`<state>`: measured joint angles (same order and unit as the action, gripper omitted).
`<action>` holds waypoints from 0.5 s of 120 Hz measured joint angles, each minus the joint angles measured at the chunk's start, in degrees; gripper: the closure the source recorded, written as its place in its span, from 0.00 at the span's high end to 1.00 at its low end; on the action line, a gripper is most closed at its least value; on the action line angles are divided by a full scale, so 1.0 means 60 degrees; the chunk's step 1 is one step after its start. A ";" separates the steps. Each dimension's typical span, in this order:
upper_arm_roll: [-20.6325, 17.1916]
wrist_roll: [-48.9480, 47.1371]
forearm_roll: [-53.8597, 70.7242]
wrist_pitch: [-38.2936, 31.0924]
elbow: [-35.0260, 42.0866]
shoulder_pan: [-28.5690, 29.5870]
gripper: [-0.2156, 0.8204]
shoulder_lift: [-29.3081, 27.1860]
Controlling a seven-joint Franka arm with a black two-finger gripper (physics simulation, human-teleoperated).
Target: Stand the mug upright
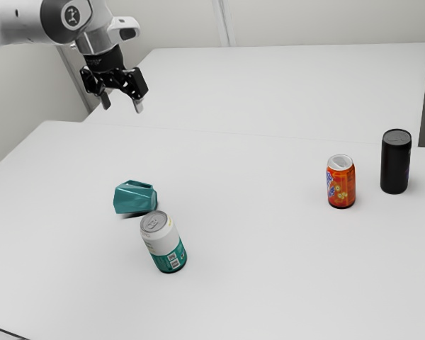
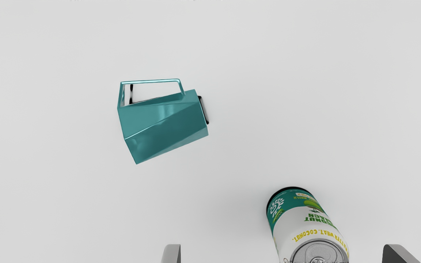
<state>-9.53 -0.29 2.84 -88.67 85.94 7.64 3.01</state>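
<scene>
It's bright in here, an even, pale light spread over the whole desk point(image 1: 283, 283) up to its far edge, with the walls point(image 1: 177, 21) a shade greyer. I can't tell where it comes from. A short dark shadow hugs the teal mug point(image 1: 133, 200), whose facets and handle catch narrow gleams. Soft grey shade lies beside the white-and-green can point(image 1: 163, 242); its metal lid shines dully, its cut-off edge speckled in the wrist view.

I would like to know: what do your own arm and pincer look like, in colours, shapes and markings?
My arm is smooth, rounded and whitish, with a dark grey joint cover bearing a round, light-rimmed badge. The pincer is black and angular, with small pale spots; its two slim fingers end in grey.
</scene>
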 joint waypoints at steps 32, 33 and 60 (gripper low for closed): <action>0.0049 -0.0024 -0.0064 0.0229 0.0062 -0.0050 0.79 -0.0127; 0.0055 -0.0024 -0.0076 0.0235 0.0069 -0.0048 0.79 -0.0131; 0.0087 -0.0052 -0.0566 0.0317 0.0752 0.0293 0.79 -0.0313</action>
<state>-9.01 -0.60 -0.55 -86.77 90.45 9.40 1.13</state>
